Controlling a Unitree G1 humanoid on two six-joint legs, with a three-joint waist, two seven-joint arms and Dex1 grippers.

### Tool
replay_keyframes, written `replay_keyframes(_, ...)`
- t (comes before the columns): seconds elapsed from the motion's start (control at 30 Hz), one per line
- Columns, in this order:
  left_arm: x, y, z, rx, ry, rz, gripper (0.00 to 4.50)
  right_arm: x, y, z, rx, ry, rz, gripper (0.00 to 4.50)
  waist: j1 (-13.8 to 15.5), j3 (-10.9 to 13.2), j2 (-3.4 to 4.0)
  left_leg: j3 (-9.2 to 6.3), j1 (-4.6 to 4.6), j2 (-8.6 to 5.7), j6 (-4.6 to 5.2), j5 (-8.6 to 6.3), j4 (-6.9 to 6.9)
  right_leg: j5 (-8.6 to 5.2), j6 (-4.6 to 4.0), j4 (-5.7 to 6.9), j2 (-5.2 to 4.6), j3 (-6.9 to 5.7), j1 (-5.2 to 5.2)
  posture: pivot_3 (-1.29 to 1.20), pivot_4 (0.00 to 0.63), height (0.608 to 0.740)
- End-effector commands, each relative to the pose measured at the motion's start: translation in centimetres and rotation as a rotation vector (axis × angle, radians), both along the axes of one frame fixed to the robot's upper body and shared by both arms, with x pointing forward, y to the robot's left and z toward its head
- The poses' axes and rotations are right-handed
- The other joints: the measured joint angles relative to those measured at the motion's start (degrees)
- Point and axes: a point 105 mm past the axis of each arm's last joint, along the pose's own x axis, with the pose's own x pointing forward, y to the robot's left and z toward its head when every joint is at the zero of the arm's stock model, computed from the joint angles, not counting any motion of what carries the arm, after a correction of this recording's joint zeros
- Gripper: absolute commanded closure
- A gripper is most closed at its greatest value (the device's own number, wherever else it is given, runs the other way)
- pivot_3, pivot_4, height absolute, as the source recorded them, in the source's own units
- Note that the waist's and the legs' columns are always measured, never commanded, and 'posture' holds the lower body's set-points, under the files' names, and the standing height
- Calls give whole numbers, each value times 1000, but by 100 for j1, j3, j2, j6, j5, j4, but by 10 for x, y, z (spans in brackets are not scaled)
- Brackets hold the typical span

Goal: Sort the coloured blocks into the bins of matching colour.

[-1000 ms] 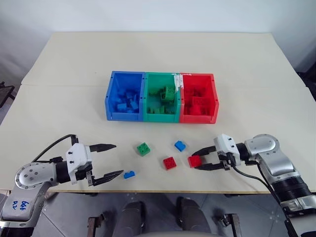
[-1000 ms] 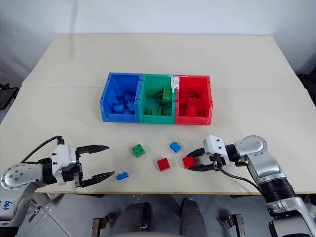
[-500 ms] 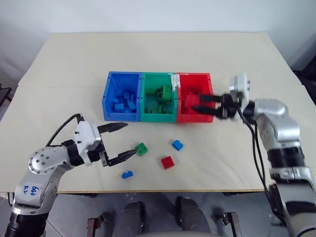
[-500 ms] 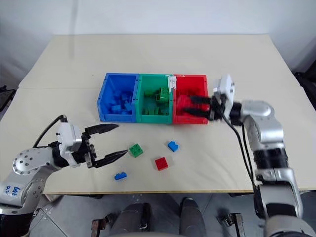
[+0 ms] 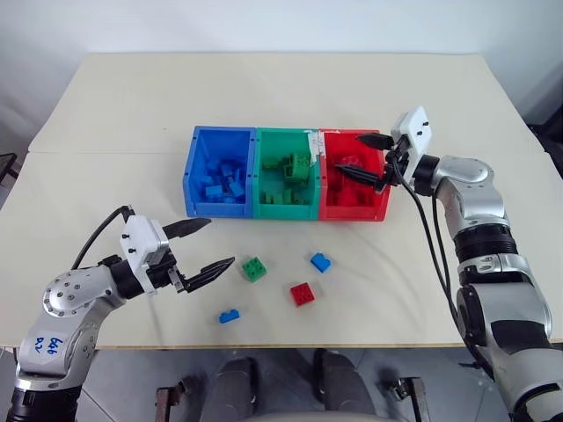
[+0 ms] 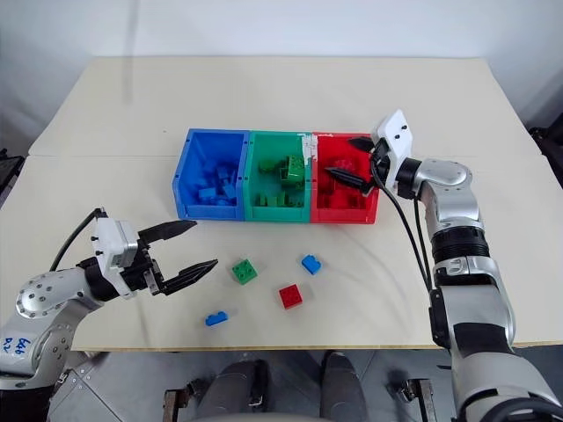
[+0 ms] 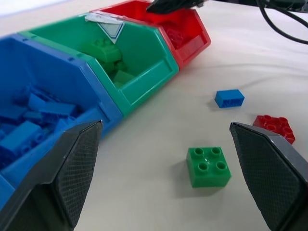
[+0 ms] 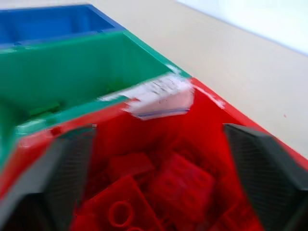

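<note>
Four bricks are left on the table (image 5: 106, 114), near the bins: green brick (image 5: 254, 268), red brick (image 5: 302, 294), two blue bricks (image 5: 320, 261) (image 5: 230, 316). The right gripper (image 5: 367, 156) gapes empty over the red bin (image 5: 380, 189). The left gripper (image 5: 204, 247) is wide open, empty, beside the green brick.

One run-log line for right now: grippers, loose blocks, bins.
right gripper: open over red bin | left gripper: open beside green block | loose on table: green, red block, two blue blocks

lab-like test setup: bare beige table (image 5: 106, 114), plain white wall (image 5: 264, 22).
</note>
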Motion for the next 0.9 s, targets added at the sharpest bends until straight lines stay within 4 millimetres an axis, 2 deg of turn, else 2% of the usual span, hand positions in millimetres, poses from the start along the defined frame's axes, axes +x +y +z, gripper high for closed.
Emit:
replay_keyframes(0.03,-6,-3,-3,39,-1,-76,0,-37,-20,17,21,-75,124,37,52,0,0,-2,-1,1,0,0,1,0,0,-1,-1,-6,1,0,150,740)
replay_keyframes(0.13,-2,-5,-7,55,5,-114,0,-64,-38,6,-20,-49,152,37,113,0,1,5,-2,-2,7,-10,13,0,0,-3,-4,-9,4,0,150,740)
replay_keyframes(0.27,10,-15,-17,111,-4,-205,0,-113,-66,-27,-139,13,142,37,215,0,1,-1,-3,4,9,-21,40,1,1,-2,0,-28,21,0,150,740)
replay_keyframes(0.4,19,-17,-23,128,-11,-258,0,-143,-100,-44,-139,5,4,37,156,0,1,18,8,7,11,-30,59,5,9,-2,-2,-29,31,0,150,740)
replay_keyframes(0.5,22,-16,-27,142,-12,-289,0,-159,-122,-55,-174,8,-71,37,115,0,1,30,19,13,8,-32,62,5,9,-4,0,-27,34,0,150,740)
replay_keyframes(0.63,20,-22,-27,141,-18,-353,0,-166,-143,-64,-194,48,-162,37,92,0,1,50,34,34,5,-34,67,5,9,-4,6,-27,34,0,150,740)
replay_keyframes(0.73,21,-22,-24,138,-40,-352,0,-164,-139,-68,-186,58,-148,37,113,0,1,49,36,41,5,-33,70,6,7,2,6,-29,34,0,150,740)
replay_keyframes(0.83,24,-17,-21,126,-57,-311,0,-157,-123,-71,-161,50,-98,37,107,0,1,49,38,50,4,-33,72,8,4,6,8,-27,33,0,150,740)
replay_keyframes(0.9,22,-10,-20,122,-57,-280,0,-149,-101,-70,-160,44,-40,37,96,0,1,47,38,54,2,-32,73,9,1,8,11,-27,32,0,150,740)
